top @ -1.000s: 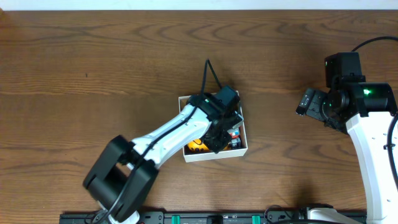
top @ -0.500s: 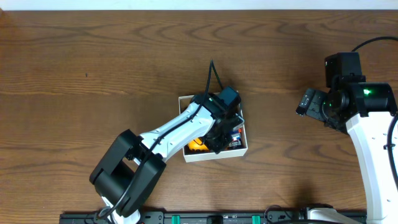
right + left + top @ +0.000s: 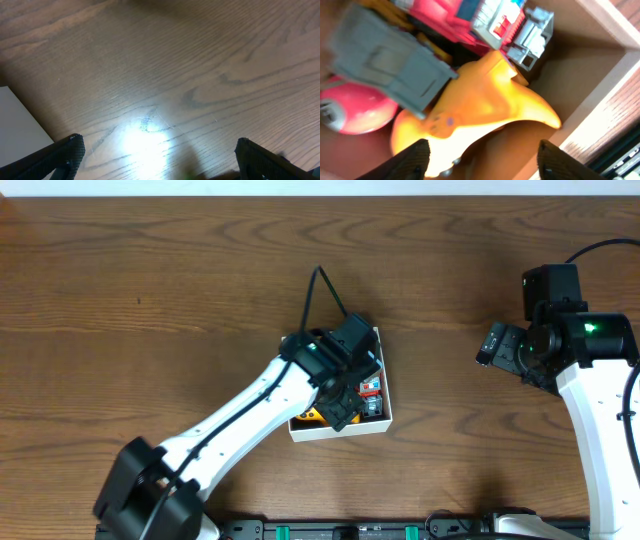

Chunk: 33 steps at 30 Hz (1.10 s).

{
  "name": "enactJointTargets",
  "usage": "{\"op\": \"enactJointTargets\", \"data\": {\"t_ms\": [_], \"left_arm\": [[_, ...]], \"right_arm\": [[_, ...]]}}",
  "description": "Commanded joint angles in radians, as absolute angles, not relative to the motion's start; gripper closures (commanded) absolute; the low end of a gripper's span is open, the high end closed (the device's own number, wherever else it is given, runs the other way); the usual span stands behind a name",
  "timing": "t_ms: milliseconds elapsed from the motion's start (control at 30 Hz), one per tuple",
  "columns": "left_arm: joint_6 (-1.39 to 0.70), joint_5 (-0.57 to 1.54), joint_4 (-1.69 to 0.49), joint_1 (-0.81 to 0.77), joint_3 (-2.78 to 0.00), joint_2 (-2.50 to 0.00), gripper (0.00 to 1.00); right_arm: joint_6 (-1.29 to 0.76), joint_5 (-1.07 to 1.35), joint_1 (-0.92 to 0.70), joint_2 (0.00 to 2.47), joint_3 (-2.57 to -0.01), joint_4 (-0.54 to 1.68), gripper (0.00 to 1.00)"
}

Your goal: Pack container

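the container (image 3: 340, 431) sits near the middle of the bench (image 3: 150, 280), a shallow square box with thin white walls and a brown cardboard floor. the left arm (image 3: 230, 430) reaches in from the lower left, and its wrist covers most of the box in the overhead view. the left pincer (image 3: 490, 162) hangs well above the box floor with its dark fingers (image 3: 415, 160) set wide apart, gripping nothing.

in the left wrist view an orange plastic toy (image 3: 485, 100) with a curved pointed tip lies below the gap between the fingers, its point aimed at the box's white wall (image 3: 592, 112). a grey blocky toy (image 3: 385, 60) lies partly over the orange one. a pink-red ball (image 3: 355, 107) is just beside both, at the left edge of that view. a red, white and grey toy vehicle (image 3: 490, 20) lies farther in, touching the orange toy's upper edge and close to a corner of the box. that view is blurred, so finer detail cannot be told.

the right pincer (image 3: 162, 155) is well apart from the box, at the right side of the bench, fingers spread wide over bare wood with nothing between them. a pale flat surface (image 3: 15, 120) shows at the left edge of the right wrist view; what it is cannot be told.
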State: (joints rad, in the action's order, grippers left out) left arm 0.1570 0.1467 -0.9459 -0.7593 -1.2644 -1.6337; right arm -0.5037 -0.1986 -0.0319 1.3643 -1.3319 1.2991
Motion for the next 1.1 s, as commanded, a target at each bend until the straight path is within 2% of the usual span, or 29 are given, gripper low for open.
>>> {"op": "enactJointTargets", "data": {"t_ms": [0,33,100,300,600,833,1067], "left_arm": [[0.163,0.095,-0.954,-0.753,-1.25,-1.597,0.28],[0.163,0.088,-0.957,-0.753,-1.25,-1.591,0.27],[0.163,0.067,-0.965,-0.753,-1.25,-1.583,0.18],[0.162,0.032,-0.987,-0.748,-1.25,-1.552,0.02],[0.158,-0.021,-0.952,-0.652,-1.25,-1.418,0.02],[0.106,-0.02,-0.82,-0.405,-1.25,-1.352,0.02],[-0.006,-0.019,-0.715,-0.153,-1.25,-1.352,0.02]], "right_arm": [[-0.492,-0.213,-0.023,1.368,-1.327,1.301,0.01],[-0.492,-0.213,-0.023,1.368,-1.327,1.301,0.01],[-0.492,-0.213,-0.023,1.368,-1.327,1.299,0.01],[-0.491,-0.213,-0.023,1.368,-1.327,1.286,0.01],[-0.386,-0.212,-0.028,1.368,-1.327,1.145,0.01],[-0.189,-0.135,-0.034,1.368,-1.327,0.835,0.01],[-0.184,-0.179,-0.031,1.368,-1.327,0.577,0.01]]}}
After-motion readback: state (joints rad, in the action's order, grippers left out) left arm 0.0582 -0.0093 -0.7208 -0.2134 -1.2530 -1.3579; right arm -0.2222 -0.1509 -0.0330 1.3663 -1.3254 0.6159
